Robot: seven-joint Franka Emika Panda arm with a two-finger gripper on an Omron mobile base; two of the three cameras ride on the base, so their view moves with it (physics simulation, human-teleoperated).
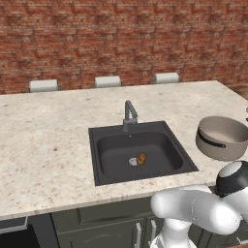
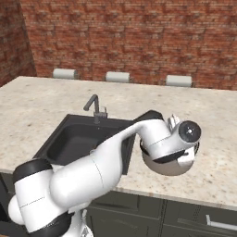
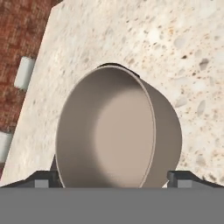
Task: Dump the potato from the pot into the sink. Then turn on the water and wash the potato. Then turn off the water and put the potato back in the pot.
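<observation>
Claw (image 3: 113, 179) spread wide astride one pot (image 3: 109, 135); one potato (image 1: 141, 158) in one sink (image 1: 104, 177).

Kitchen: stone counter (image 1: 43, 135), sink (image 1: 104, 167) (brick wall (image 1: 121, 38) behind).

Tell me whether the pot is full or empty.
Empty: the hand view shows the pot's bare inside, and the potato lies in the sink beside the drain.
</observation>
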